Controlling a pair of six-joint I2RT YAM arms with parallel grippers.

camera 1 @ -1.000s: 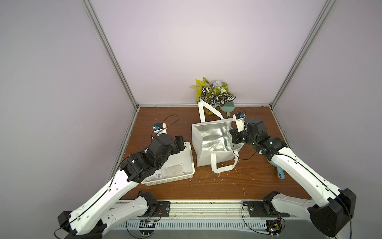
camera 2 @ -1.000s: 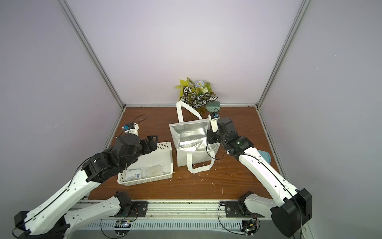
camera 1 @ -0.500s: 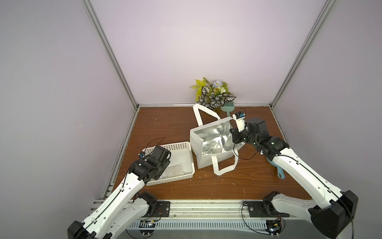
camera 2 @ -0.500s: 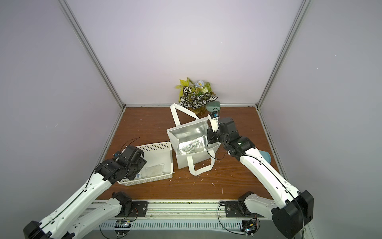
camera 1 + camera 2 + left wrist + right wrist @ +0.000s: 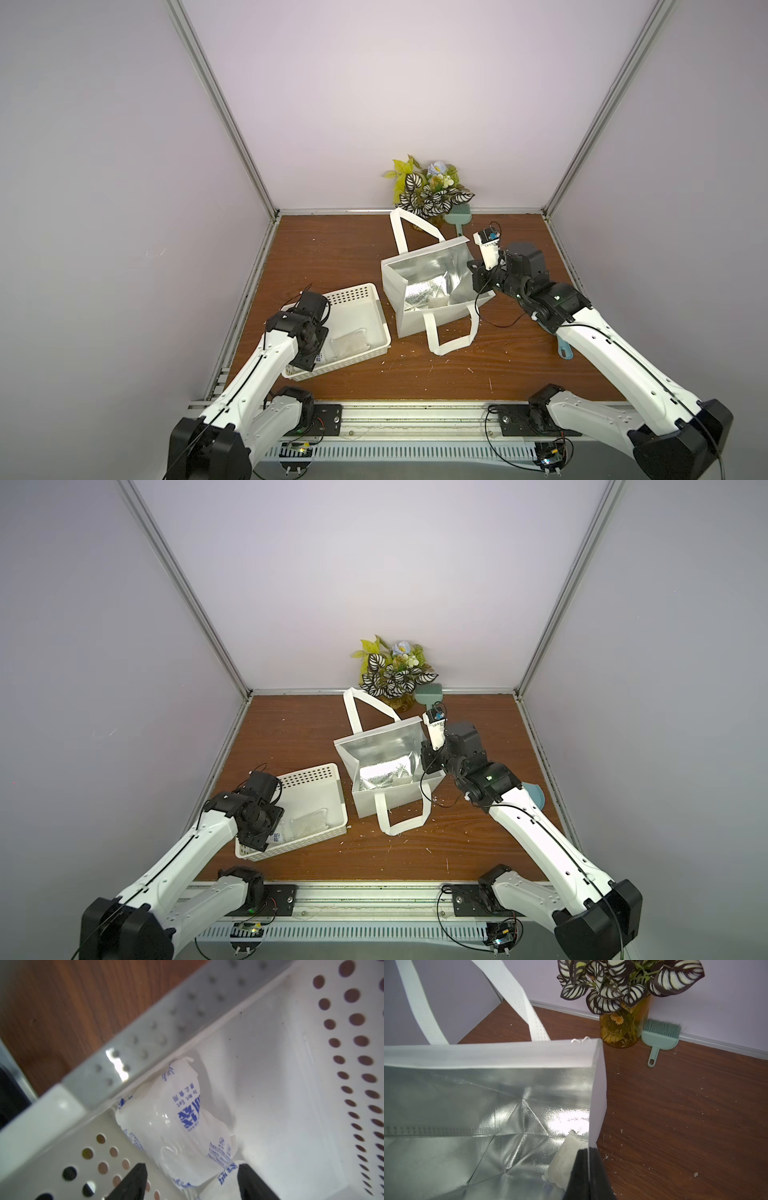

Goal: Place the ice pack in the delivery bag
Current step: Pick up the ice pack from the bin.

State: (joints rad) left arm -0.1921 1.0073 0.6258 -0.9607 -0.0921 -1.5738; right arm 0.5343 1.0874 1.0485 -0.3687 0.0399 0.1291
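Delivery bag (image 5: 415, 324) first: it stands open-mouthed on the brown wooden surface (image 5: 332, 249), right of middle, and in both top views I look down onto its silver foil lining. One white strap rises behind it. The other lies looped on the wood in front. Left of the bag, close but apart, sits the white perforated basket (image 5: 332, 291), turned at an angle. Against the back wall I see a leafy plant in an amber vase (image 5: 625, 1022), with a teal hand brush (image 5: 658, 1036) just beside it. A teal dustpan (image 5: 536, 796) peeks out from under my right arm.

My right tool (image 5: 588, 1176) is clamped on the bag's side wall near the rim. From the right wrist camera, the thin edge of that wall runs between the two black fingers (image 5: 579, 1172). My left tool (image 5: 193, 1180) hangs low inside the basket with its jaws apart, gripping nothing.

Just ahead of those jaws lies the ice pack (image 5: 176, 1126), a white pouch with blue print, pressed into the basket's corner against a wall. A second pack (image 5: 349, 343), frosted and flat, lies on the basket floor next to it. One more pale pack (image 5: 564, 1165) lies on the bag's foil floor, by the wall that my right tool pinches.
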